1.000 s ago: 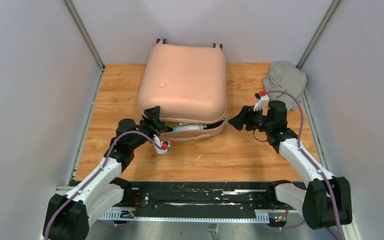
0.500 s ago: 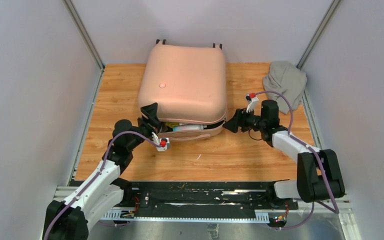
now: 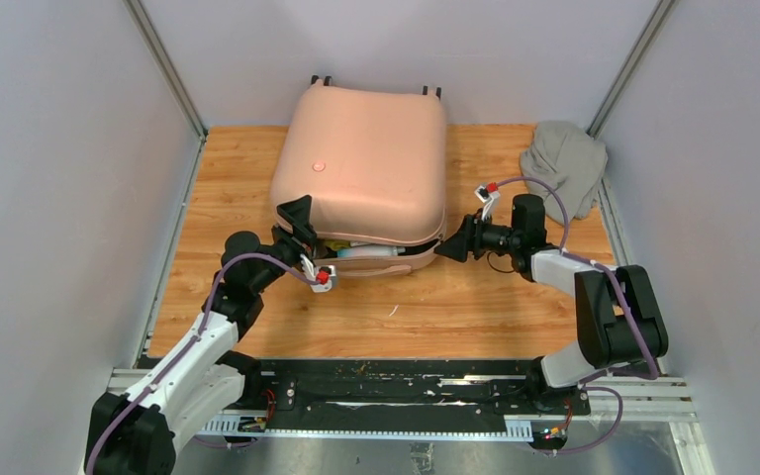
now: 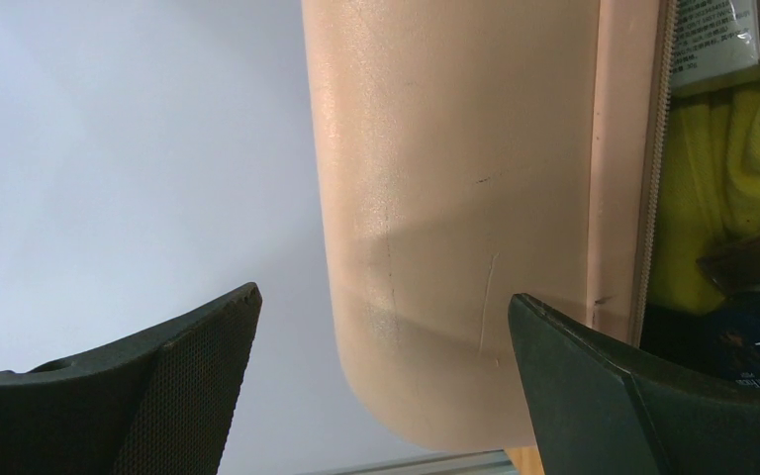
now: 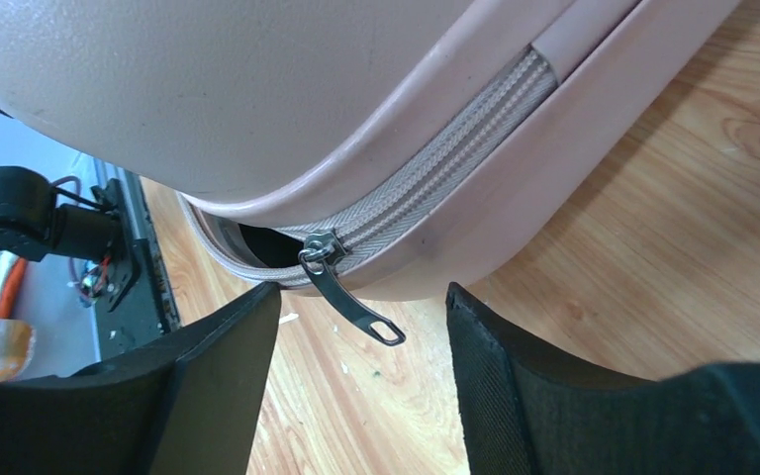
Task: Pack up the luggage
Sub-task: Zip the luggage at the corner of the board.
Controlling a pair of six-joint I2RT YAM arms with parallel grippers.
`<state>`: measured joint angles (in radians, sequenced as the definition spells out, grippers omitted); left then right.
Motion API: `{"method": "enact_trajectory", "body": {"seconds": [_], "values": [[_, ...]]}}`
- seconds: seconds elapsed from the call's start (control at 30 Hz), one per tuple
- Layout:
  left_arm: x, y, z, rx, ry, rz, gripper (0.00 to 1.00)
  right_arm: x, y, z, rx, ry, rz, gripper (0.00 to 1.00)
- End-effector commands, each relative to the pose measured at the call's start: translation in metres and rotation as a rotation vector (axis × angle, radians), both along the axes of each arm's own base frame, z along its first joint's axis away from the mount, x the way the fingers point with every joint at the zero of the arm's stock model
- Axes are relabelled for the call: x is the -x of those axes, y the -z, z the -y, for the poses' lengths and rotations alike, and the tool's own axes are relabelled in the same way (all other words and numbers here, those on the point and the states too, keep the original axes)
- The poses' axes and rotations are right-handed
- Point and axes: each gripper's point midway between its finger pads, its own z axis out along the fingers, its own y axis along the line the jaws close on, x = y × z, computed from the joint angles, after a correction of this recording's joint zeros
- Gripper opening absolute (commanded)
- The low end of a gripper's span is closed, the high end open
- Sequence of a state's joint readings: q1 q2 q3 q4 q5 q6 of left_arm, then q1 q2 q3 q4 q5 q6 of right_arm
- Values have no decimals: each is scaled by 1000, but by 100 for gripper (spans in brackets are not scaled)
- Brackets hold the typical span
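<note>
The luggage (image 3: 366, 158), a pale pink hard-shell suitcase, lies flat at the back middle of the wooden table (image 3: 435, 307). Its lid is almost down, with a gap along the front. My left gripper (image 3: 297, 223) is at the front left corner and stands wide open (image 4: 384, 297). The lid's rounded corner (image 4: 435, 198) lies between its fingers, apart from both. Yellow cloth (image 4: 698, 198) shows inside the gap. My right gripper (image 3: 445, 247) is at the front right corner, open (image 5: 362, 289). The dark zipper pull (image 5: 354, 305) hangs between its fingertips, touching neither.
A grey cloth bundle (image 3: 564, 158) lies at the back right corner of the table. Pale walls close in the left, right and back sides. The black base rail (image 3: 386, 391) runs along the near edge.
My right arm has swung left, bringing its gripper up to the suitcase's front right corner by the zipper pull. The left gripper has edged slightly further along the left corner.
</note>
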<state>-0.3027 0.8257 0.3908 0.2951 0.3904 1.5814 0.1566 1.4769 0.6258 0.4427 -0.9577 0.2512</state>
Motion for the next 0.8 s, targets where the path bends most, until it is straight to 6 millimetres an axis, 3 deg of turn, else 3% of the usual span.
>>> {"method": "enact_trajectory", "body": {"seconds": [0.0, 0.47, 0.63, 0.77], "values": [[-9, -31, -4, 24, -31, 86, 100, -7, -16, -7, -54, -43, 57, 63], [-12, -23, 1, -8, -10, 77, 100, 6, -21, -10, -85, -23, 62, 11], [-7, -6, 1, -59, 7, 79, 100, 15, -21, -11, -57, -3, 78, 1], [1, 3, 3, -83, 37, 88, 100, 23, -17, -13, -26, 19, 87, 0]]}}
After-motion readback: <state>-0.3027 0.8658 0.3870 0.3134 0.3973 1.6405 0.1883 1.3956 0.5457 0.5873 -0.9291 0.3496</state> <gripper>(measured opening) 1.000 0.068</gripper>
